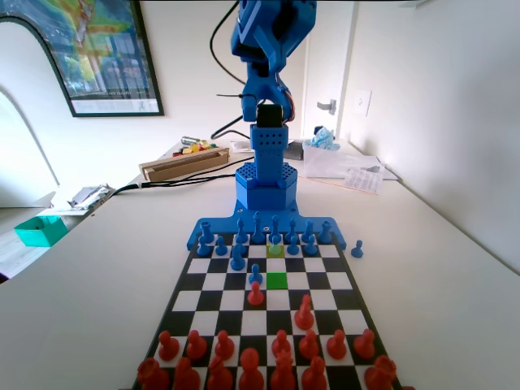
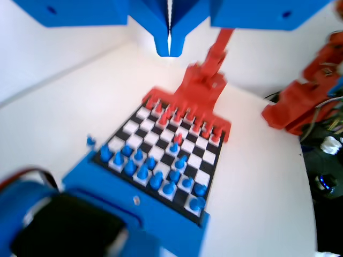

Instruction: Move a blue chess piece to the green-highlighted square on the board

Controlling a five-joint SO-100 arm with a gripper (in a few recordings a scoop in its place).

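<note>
I stand in a home room: behind my chess board (image 1: 272,301) hang a framed poster (image 1: 97,53) and a light switch (image 1: 363,102).

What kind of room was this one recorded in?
Probably a home or small office room: a white table with the board, a framed poster on the wall, and a door handle behind.

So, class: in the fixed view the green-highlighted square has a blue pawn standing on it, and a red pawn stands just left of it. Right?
Not quite. The fixed view shows the green-highlighted square empty; the red pawn does stand near its left.
</note>
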